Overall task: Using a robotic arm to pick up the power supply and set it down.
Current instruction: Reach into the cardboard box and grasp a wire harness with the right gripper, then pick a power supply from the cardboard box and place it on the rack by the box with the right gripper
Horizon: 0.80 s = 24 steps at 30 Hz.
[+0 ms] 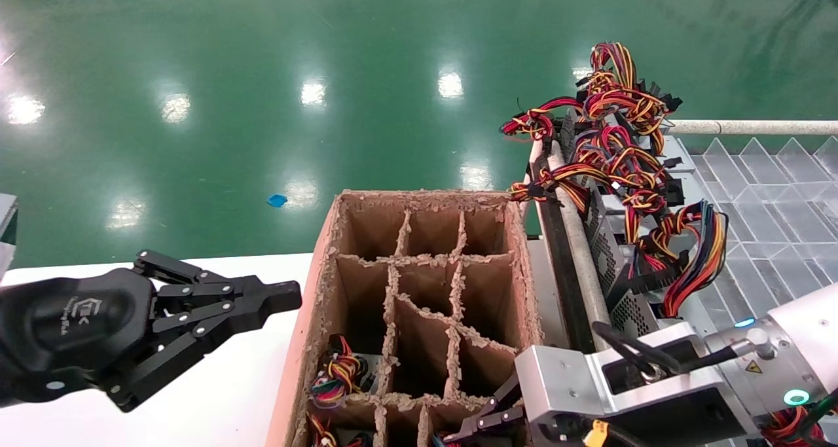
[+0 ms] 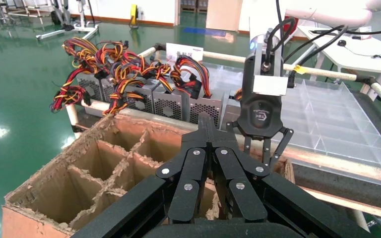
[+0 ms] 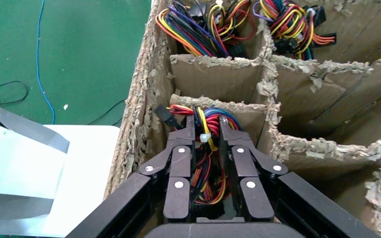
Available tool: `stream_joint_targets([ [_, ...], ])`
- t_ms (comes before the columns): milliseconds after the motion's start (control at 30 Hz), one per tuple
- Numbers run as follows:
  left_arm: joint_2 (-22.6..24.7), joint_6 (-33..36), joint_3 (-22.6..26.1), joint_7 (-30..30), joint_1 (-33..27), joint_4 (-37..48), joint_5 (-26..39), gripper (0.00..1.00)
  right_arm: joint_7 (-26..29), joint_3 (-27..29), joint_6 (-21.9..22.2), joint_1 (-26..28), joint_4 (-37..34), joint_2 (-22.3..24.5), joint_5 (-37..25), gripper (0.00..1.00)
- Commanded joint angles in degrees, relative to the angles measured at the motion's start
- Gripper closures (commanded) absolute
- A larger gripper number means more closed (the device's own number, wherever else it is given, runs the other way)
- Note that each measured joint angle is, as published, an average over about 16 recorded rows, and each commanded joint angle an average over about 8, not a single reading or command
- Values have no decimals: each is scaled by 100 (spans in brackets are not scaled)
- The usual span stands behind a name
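My right gripper (image 3: 206, 124) reaches down into a near corner compartment of the brown cardboard divider box (image 1: 325, 250). Its fingers are closing round the red, yellow and blue wire bundle of a power supply (image 3: 209, 151), whose grey body is hidden below. In the head view this gripper (image 1: 488, 419) shows at the box's near edge under its silver wrist block (image 1: 576, 381). It also appears in the left wrist view as the right gripper (image 2: 263, 157) above the box. My left gripper (image 1: 288, 296) (image 2: 207, 121) hangs shut and empty over the white table, left of the box.
A row of grey power supplies (image 1: 612, 257) (image 2: 178, 101) with tangled wires stands on the rack to the right of the box. Beyond them lies a clear plastic divider tray (image 1: 772, 198). Other compartments hold wire bundles (image 3: 213, 29). The white table (image 1: 229, 375) lies to the left.
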Motion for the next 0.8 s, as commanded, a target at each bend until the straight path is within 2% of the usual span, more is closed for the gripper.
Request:
stream_joint_targets([
  [33,0,0,0,0,0,0,0,100,-24,6,-3,-10,-23,9,15,100],
  [467,0,0,0,0,0,0,0,100,-186,151,-17,-99,-83,159,339,100],
  [800,0,0,0,0,0,0,0,100,-481,488,-161,-119,-129,331,1073,100],
])
